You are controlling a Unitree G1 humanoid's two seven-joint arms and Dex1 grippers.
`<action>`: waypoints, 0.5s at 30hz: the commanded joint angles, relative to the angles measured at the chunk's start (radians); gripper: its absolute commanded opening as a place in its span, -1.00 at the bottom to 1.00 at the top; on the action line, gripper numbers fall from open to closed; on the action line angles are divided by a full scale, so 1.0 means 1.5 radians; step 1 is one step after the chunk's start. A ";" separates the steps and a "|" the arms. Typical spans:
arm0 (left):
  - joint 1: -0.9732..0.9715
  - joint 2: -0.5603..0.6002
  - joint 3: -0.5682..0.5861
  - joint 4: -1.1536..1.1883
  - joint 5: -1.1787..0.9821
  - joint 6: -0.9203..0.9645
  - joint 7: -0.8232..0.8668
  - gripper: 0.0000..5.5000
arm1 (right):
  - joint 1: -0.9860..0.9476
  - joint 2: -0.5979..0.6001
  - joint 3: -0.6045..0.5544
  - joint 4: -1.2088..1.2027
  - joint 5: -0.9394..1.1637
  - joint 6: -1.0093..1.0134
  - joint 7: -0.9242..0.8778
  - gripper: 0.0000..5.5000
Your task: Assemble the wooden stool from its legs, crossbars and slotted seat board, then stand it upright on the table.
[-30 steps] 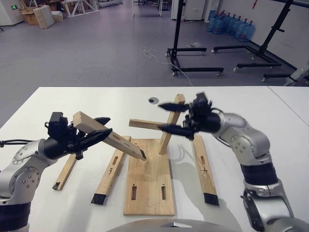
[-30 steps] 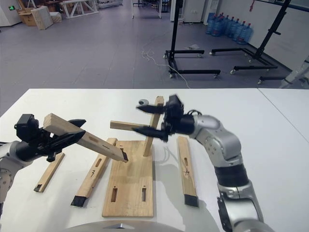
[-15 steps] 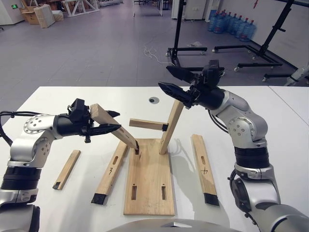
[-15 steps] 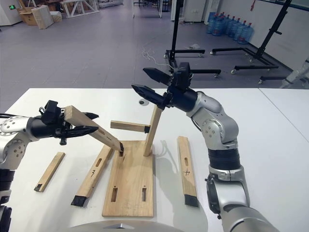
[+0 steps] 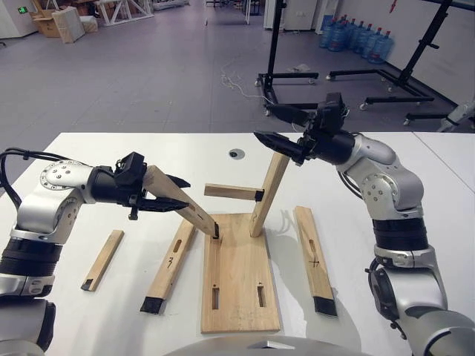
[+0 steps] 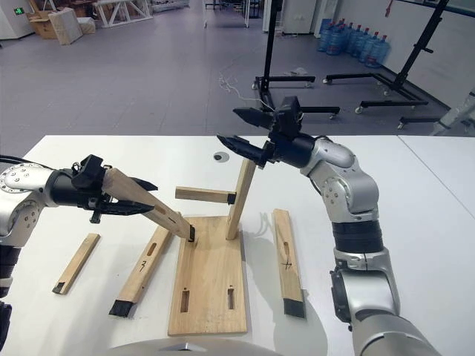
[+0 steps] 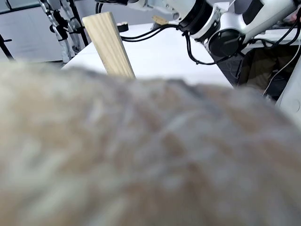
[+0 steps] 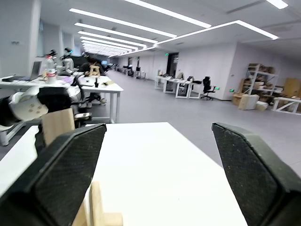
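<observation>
Two grippers: I see the left gripper (image 5: 175,194), mid-left, clamping a tilted leg (image 5: 189,210) whose lower end meets the seat board (image 5: 239,293); right gripper (image 5: 264,123), fingers spread, sits just above the upright leg (image 5: 267,193), centre frame.

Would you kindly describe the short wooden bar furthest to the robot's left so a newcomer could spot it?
Find the seat board lying flat on the white table. Go towards the robot's left, past the long slotted leg lying beside it, to the short bar. It is the shortest, thinnest loose piece, lying alone with one dark end.
</observation>
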 commanded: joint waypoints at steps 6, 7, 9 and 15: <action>-0.007 0.024 -0.058 0.010 0.069 0.032 -0.006 -0.27 | 0.057 -0.049 0.015 -0.010 0.007 0.047 0.083 0.50; -0.007 0.026 -0.059 0.007 0.066 0.036 -0.006 -0.27 | 0.062 -0.051 0.016 -0.014 0.010 0.052 0.087 0.50; -0.013 0.025 -0.061 0.006 0.065 0.043 -0.004 -0.27 | 0.070 -0.053 0.022 -0.017 0.010 0.056 0.093 0.50; -0.055 -0.002 -0.070 0.006 0.043 0.085 0.010 -0.27 | 0.087 -0.042 0.038 -0.020 0.007 0.061 0.089 0.50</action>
